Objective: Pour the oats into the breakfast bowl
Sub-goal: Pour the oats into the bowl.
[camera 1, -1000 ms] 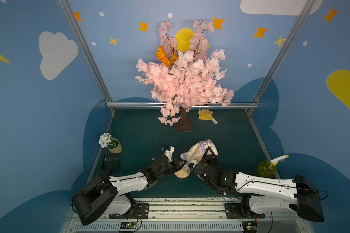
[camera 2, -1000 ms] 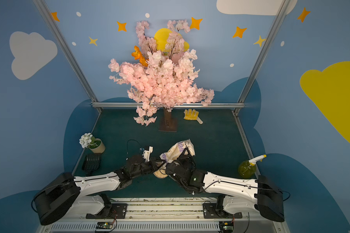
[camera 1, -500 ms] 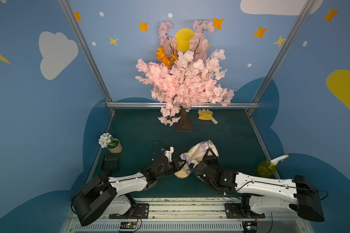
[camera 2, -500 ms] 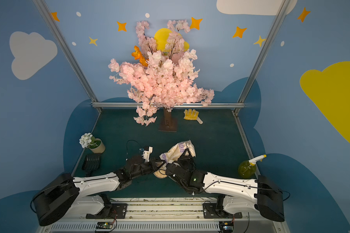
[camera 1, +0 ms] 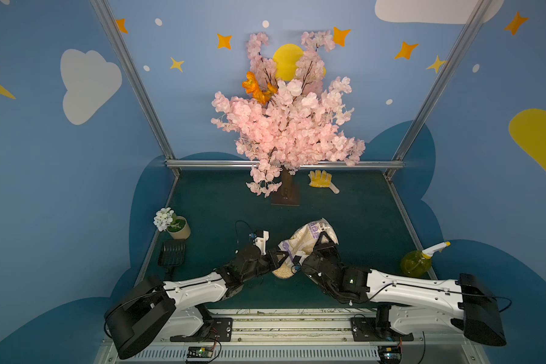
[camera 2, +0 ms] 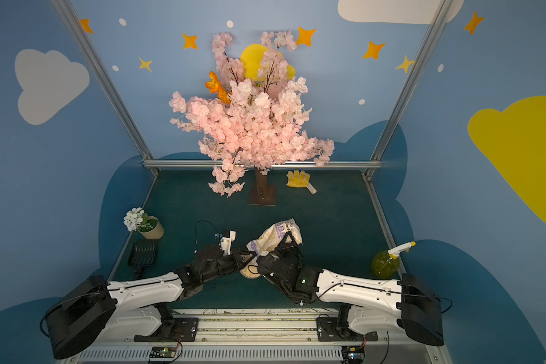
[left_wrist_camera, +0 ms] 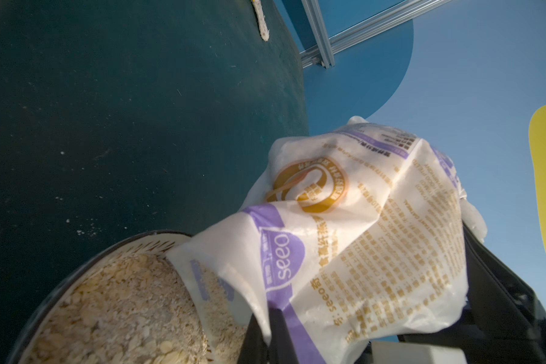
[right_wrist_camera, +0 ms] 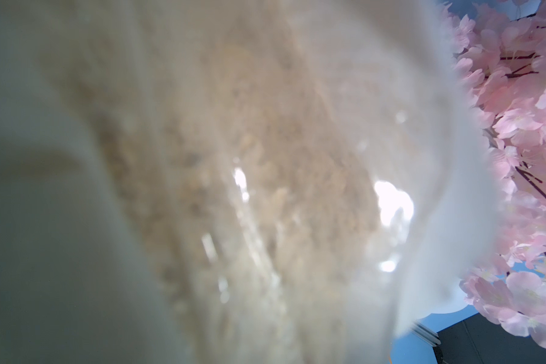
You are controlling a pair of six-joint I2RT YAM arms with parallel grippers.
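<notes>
step: pouring | oats bag (camera 1: 309, 233) tilted, mouth over nearly full breakfast bowl (left_wrist_camera: 133, 244) | left gripper (camera 1: 277, 255) pinches the bag's mouth edge | right gripper (camera 1: 322, 242) clamps the bag body | advice: mouth inside rim, ease tilt, avoid overflow

Field note: you're in a staged lab booth. Cloud-and-star panels (camera 1: 89, 85), aluminium frame posts (camera 1: 133, 82), fake blossom tree (camera 1: 290, 126), robot arms (camera 1: 196, 286) bolted to a rail (camera 1: 281, 327) at the desk's (camera 1: 221, 205) near edge.
</notes>
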